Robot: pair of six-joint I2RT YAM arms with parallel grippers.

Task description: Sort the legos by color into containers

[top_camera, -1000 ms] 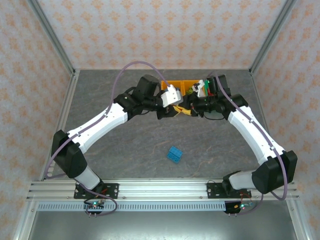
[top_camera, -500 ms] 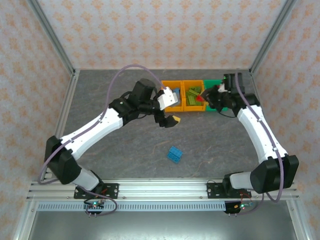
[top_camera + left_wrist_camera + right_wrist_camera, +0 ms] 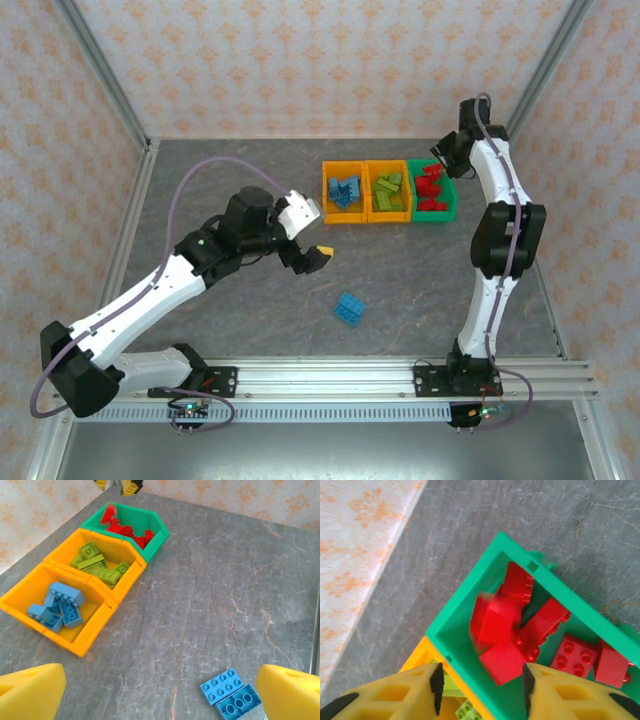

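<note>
Three containers stand in a row at the back: an orange bin (image 3: 327,190) with light blue legos (image 3: 346,191), an orange bin (image 3: 371,192) with lime green legos (image 3: 388,190), and a green bin (image 3: 432,211) with red legos (image 3: 430,184). My left gripper (image 3: 312,258) hangs open and empty over the table, near-left of the bins. One blue lego pair (image 3: 349,308) lies loose on the table, by the right fingertip (image 3: 292,692) in the left wrist view. My right gripper (image 3: 482,695) is open above the green bin (image 3: 457,630), and a blurred red lego (image 3: 495,625) drops below it.
Metal frame posts and patterned walls enclose the grey table (image 3: 240,320). The right arm (image 3: 500,230) stands tall along the right side, reaching back over the green bin. Open floor lies in front of the bins around the loose blue lego (image 3: 231,694).
The left gripper opened at the bins and drew back to the near left. The right gripper swung right over the green bin and opened, letting its red lego go.
</note>
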